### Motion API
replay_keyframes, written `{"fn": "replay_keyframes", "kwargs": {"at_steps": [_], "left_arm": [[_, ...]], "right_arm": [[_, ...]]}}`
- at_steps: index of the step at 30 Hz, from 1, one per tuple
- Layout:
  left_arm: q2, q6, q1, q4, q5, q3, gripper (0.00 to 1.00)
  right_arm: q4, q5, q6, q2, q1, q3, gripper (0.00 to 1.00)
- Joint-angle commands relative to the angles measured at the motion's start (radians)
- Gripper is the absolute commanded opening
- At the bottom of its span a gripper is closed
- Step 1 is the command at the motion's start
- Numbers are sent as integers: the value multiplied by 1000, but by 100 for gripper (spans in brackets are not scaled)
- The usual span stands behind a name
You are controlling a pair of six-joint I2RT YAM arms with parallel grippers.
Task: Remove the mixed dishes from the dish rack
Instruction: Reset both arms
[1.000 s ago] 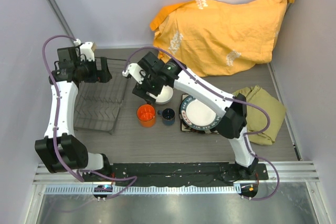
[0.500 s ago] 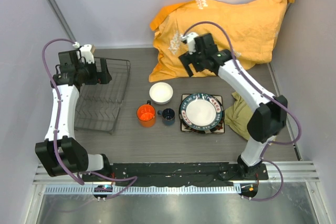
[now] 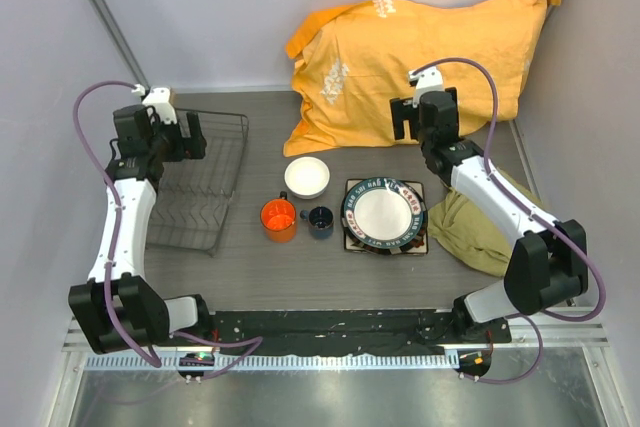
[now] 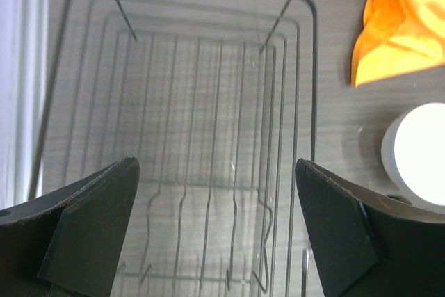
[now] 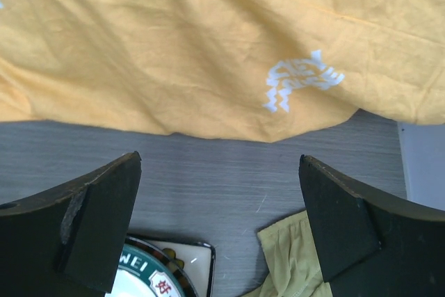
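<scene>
The orange cloth (image 3: 420, 57) is heaped against the back wall, away from the working area. The dish rack (image 3: 200, 192) at the left is seen to hold nothing, so the unloading is judged complete. The left gripper (image 4: 215, 234) is held spread wide above its bars, gripping nothing. The right gripper (image 5: 219, 231) is likewise spread and empty over the table (image 5: 208, 165) by the cloth's edge. The round dark-rimmed plate (image 3: 385, 215) is stacked on the square plate (image 3: 349, 241), presumably to save room. The white bowl (image 3: 307, 177), orange mug (image 3: 279, 219) and blue cup (image 3: 320, 221) are grouped between rack and plates.
</scene>
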Motion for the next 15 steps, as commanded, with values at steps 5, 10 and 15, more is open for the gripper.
{"fn": "replay_keyframes", "kwargs": {"at_steps": [5,10,15], "left_arm": [[-41,-51,-30,246,-22,-15,100],[-51,-35,-73,269,-60,-8,99],[-64,-32,-112,275,-82,3,100]], "right_arm": [[233,83,3,-104,-5,-64,100],[273,84,5,-150,-5,-92,100],[308,120,6,-181,-5,-106,99]]}}
